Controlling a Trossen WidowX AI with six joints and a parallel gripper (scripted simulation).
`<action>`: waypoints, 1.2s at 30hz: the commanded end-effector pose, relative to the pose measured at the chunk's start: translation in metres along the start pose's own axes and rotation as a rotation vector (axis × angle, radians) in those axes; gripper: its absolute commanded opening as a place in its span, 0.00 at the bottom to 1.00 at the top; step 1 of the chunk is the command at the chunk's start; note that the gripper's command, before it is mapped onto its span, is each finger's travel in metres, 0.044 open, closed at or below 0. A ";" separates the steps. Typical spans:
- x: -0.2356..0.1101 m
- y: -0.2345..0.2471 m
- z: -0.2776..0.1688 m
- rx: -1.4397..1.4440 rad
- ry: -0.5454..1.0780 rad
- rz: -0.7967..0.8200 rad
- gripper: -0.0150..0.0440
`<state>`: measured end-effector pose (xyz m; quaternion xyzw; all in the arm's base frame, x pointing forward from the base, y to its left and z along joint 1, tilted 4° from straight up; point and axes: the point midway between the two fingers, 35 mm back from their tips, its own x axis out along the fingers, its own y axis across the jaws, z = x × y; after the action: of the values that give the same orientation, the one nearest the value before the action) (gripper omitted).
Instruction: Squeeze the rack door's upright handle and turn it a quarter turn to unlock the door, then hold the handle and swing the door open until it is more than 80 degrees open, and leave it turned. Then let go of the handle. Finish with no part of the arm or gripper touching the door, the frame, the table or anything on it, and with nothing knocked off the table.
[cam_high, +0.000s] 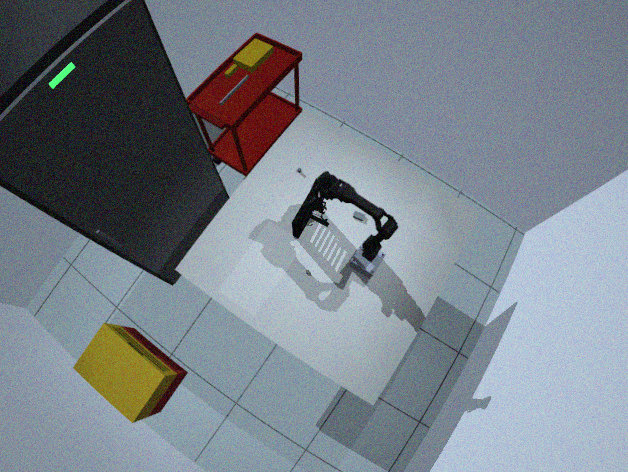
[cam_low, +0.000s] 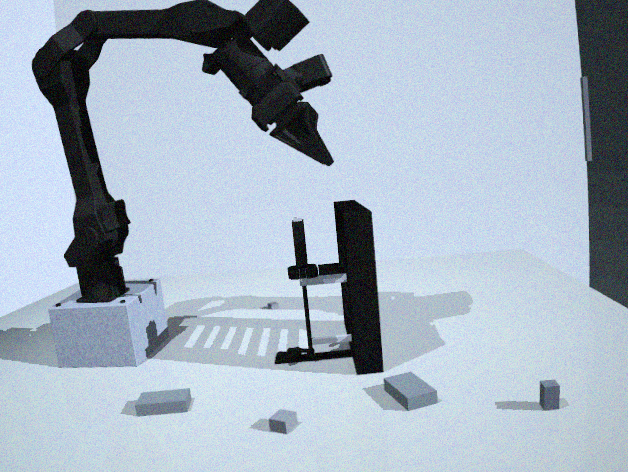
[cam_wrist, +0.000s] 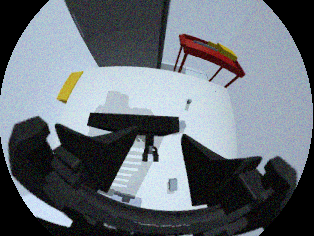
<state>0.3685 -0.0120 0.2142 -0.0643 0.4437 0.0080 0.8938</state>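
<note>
The rack (cam_high: 299, 225) (cam_low: 359, 289) (cam_wrist: 112, 121) stands as a tall black slab; no door leaf shows swung out from its frame. The upright handle (cam_low: 299, 244) stands on the slab's robot-facing side, with a thick grip on top and a thin rod (cam_low: 306, 314) below; whether it is turned cannot be told. My gripper (cam_low: 328, 161) (cam_wrist: 160, 133) is open and empty, its fingers pointing slantwise down, above the rack and handle and touching neither. In the wrist view the slab's top and black handle parts show between the fingers.
Several grey blocks lie on the table (cam_low: 482, 436), including a flat one (cam_low: 162, 401) (cam_wrist: 172, 184), one close by the rack (cam_low: 410, 390) and a small upright one (cam_low: 549, 394). A red cart (cam_high: 263, 131) (cam_wrist: 210, 55) and a dark cabinet (cam_high: 111, 137) (cam_wrist: 125, 30) stand beyond.
</note>
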 end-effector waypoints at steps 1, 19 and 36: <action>0.008 0.001 -0.011 -0.029 0.134 0.011 0.74; 0.016 0.005 -0.049 -0.122 0.604 0.084 0.74; 0.029 0.006 -0.057 -0.123 0.609 0.084 0.74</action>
<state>0.3406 -0.0132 0.1633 -0.0961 0.6903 0.0528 0.7152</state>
